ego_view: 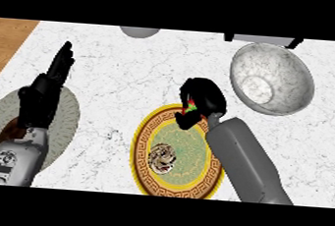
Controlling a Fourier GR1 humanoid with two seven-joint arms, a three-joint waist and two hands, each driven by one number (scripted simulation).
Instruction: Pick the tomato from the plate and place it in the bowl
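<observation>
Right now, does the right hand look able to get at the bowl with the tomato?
Probably yes. The right hand is curled round the tomato over the far rim of the plate, and the bowl lies just beyond it to the right. Nothing stands between them in this view.

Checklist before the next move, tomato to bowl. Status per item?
1. Right hand curled round the tomato: ok.
2. Tomato lifted off the plate: cannot tell; it shows at the plate's far rim.
3. Bowl upright, nothing seen inside: ok.
4. Nothing lies between right hand and bowl: ok.
5. Left hand open, at the view's left, away from the path: ok.
6. Round brown item on the plate apart from the right hand: ok.
</observation>
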